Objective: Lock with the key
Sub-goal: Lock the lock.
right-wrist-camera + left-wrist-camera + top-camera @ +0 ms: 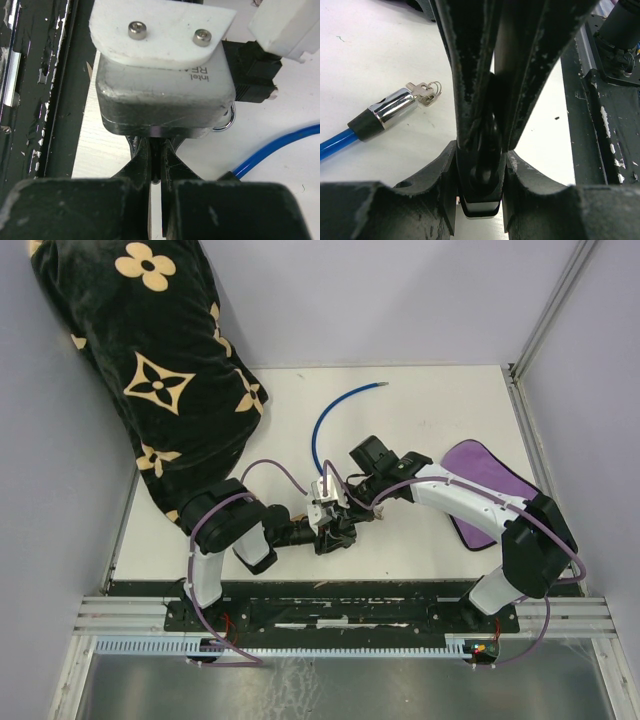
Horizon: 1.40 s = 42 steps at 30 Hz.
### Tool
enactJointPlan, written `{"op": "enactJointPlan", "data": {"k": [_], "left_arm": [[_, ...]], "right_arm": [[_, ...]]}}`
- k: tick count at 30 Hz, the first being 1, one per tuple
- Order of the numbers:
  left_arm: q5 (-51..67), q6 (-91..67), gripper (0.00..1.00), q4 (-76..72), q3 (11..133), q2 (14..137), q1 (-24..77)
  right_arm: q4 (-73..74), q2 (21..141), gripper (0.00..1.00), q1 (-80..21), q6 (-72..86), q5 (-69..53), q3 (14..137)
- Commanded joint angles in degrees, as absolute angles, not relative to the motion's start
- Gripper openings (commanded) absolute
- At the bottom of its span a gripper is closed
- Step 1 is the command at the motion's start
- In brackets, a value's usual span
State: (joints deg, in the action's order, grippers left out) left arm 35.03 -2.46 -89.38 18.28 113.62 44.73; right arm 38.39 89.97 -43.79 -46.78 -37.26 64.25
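Top external view: both arms meet over the middle of the white table (pixel 440 400), wrists nearly touching. A blue cable (pixel 320 425) curves from the far side toward them, and its near end disappears beneath the grippers. A black cushion with a cream flower pattern (pixel 150 370) leans in the far left corner. A purple cloth (pixel 490 475) lies on the right, partly under the right arm.

Left wrist view: the lock (pixel 395 107), a chrome barrel with a black collar on the end of the cable, lies flat on the table to the left of the left gripper (pixel 482 150) and apart from it. The key (pixel 422 94) sits in the barrel's end, with small rings hanging from it. The left gripper's fingers stand partly closed and are clamped on the right gripper's closed fingers.

Right wrist view: the right gripper (pixel 156 155) has its fingers pressed together, with nothing visible between them. Its tips sit just under the left arm's camera housing (pixel 165 80). A key ring (pixel 226 122) peeks out beside the housing, and the cable runs off to the right.
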Motion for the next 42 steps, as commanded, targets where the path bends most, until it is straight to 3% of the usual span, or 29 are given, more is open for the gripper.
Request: {"op": "enactJointPlan", "data": {"k": [1,42], "left_arm": [[28.7,0.0,0.03,-99.1,15.2,118.8,41.7],[28.5,0.4,0.03,-98.0,15.3,118.2,41.7]], "right_arm": [[57.3,96.2,0.02,-44.4,-47.2,-30.4,56.5],[59.2,101.6,0.02,-44.5,-52.8,-23.1,51.8]]}}
